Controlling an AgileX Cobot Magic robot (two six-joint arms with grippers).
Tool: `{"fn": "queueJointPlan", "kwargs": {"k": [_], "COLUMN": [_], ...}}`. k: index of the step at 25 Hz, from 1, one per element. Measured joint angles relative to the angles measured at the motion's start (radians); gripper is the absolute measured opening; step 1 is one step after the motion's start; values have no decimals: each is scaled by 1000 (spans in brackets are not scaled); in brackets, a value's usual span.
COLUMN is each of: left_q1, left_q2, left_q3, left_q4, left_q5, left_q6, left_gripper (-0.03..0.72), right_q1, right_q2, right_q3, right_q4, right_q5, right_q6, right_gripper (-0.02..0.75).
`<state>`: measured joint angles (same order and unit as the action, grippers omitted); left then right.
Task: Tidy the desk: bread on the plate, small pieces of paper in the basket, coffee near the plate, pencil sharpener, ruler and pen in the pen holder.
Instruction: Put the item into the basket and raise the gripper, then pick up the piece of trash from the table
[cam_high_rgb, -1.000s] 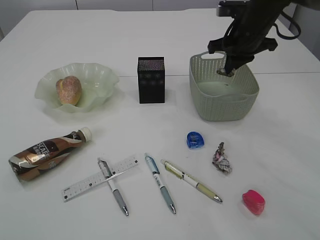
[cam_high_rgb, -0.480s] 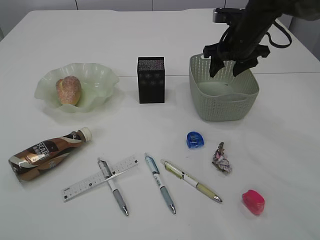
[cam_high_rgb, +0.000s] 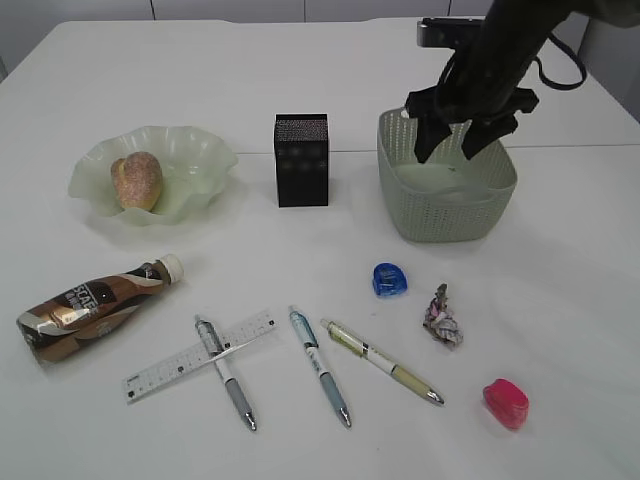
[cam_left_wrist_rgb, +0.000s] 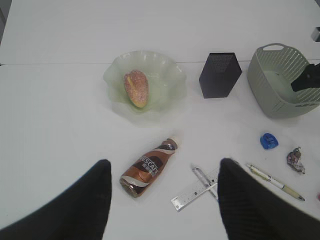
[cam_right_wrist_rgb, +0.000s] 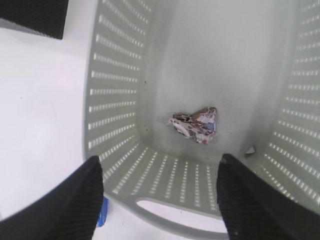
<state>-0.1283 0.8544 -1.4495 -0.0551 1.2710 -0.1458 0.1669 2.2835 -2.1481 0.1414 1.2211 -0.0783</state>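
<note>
**Op:** Paper first: one crumpled scrap (cam_right_wrist_rgb: 194, 125) lies loose on the floor of the basket (cam_high_rgb: 400, 200), which stands toward the far right of the tabletop (cam_high_rgb: 300, 60). My right gripper (cam_high_rgb: 452, 135) hangs over the middle of the basket's opening, fingers (cam_right_wrist_rgb: 65, 205) spread wide with nothing between them.

**Obs:** Why hold it there?

**Op:** Directly over the opening, anything let go lands inside the walls, not on the tabletop. A second scrap (cam_high_rgb: 442, 318) sits on the tabletop between the basket and the near edge, beside the blue sharpener (cam_high_rgb: 389, 279), so I judge that's the next pick.

**Obs:** And the left side?

**Op:** My left gripper (cam_left_wrist_rgb: 162, 200) is held high over the near edge, fingers well apart and empty, looking down on everything and out of the right arm's way.

**Obs:** What's already settled?

**Op:** The bread (cam_high_rgb: 138, 180) rests in the wavy plate (cam_high_rgb: 205, 150) at the far left. The coffee (cam_high_rgb: 95, 305) lies on its side nearer the front-left corner, near the plate. The ruler (cam_high_rgb: 175, 365) is crossed by a pen (cam_high_rgb: 226, 373); two more pens (cam_high_rgb: 320, 367) lie alongside, and a pink sharpener (cam_high_rgb: 507, 403) is near the front right. None are in the black pen holder (cam_high_rgb: 302, 160) at mid-tabletop yet.
</note>
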Motion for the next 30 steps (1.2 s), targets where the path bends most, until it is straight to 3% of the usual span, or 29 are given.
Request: {"fn": "queueJointPlan", "kwargs": {"k": [10,18,25,30], "left_q1": [0,0,0,0], "left_q2": [0,0,0,0], "left_q3": [0,0,0,0], "left_q4": [0,0,0,-25], "left_q5": [0,0,0,0], "left_q6": [0,0,0,0], "left_gripper": [480,480,480,480], "right_q1": [7,25,125,164], "right_q2": [-130,-353,-472,-459], "right_q3": [27,308,568,655], "right_q4": [-8,-12,-49,-47], "right_q5": [10,10,11,8], "right_q6": [30,43,61,69], "right_gripper": [552,551,468,456]}}
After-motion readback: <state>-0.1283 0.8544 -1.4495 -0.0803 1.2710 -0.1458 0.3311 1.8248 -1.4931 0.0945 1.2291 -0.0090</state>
